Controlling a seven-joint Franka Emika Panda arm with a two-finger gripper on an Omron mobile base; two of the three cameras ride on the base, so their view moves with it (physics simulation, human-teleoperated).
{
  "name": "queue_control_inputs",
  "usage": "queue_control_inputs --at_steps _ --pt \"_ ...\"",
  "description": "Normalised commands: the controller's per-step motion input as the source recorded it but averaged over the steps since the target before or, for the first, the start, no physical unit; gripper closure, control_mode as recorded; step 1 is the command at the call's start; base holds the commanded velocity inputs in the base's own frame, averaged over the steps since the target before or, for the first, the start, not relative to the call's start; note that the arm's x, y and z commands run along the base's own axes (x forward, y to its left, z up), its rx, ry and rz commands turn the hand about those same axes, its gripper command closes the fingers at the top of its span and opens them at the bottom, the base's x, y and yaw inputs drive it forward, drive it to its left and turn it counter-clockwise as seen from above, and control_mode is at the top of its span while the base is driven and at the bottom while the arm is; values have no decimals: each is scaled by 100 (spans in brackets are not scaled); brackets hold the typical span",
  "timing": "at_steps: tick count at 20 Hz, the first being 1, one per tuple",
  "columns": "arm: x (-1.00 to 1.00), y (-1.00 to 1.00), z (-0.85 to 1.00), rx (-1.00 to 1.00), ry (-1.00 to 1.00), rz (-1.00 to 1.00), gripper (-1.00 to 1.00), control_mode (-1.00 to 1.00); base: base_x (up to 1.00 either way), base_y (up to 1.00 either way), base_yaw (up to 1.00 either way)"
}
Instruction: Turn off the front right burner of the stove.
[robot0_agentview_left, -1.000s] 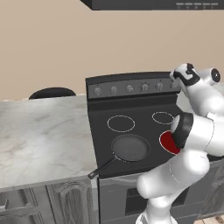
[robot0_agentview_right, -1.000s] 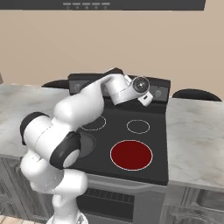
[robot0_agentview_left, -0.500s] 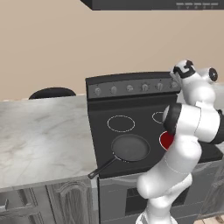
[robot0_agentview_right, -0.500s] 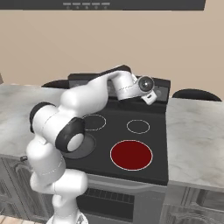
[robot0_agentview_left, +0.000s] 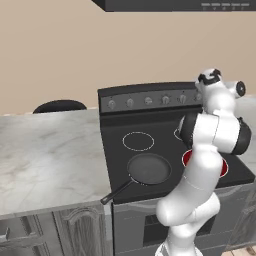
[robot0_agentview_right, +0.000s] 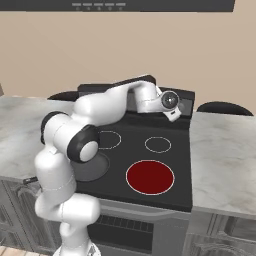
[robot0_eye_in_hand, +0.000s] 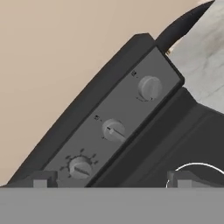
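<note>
The burner (robot0_agentview_right: 150, 177) glows red at the front right of the stove (robot0_agentview_right: 172, 192), and the gripper (robot0_eye_in_hand: 109, 180), fingers spread and empty, approaches the panel knobs (robot0_eye_in_hand: 113, 130), so next it must close on the correct one.

One stove (robot0_agentview_right: 182, 165), one frying pan (robot0_agentview_left: 149, 168), and several knobs and cooktop circles, counted.
The cooktop carries one solid red disc, the front right burner (robot0_agentview_right: 150, 177), and two thin white ring outlines (robot0_agentview_right: 158, 144). The left base view shows six small grey knobs (robot0_agentview_left: 148, 100) along the upright panel; the hand view shows three knobs close up. Two grey finger tips (robot0_eye_in_hand: 39, 178) rise at the bottom of the hand view.
</note>
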Motion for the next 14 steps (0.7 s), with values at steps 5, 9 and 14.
queue_control_inputs --at_steps 5,9,14 --pt "33 -20 -6 6 -1 -2 -100 -100 0 0 0" --pt "14 -17 -13 7 -2 -1 -100 -100 0 0 0" --pt "10 -16 -12 9 -1 0 -100 -100 0 0 0"
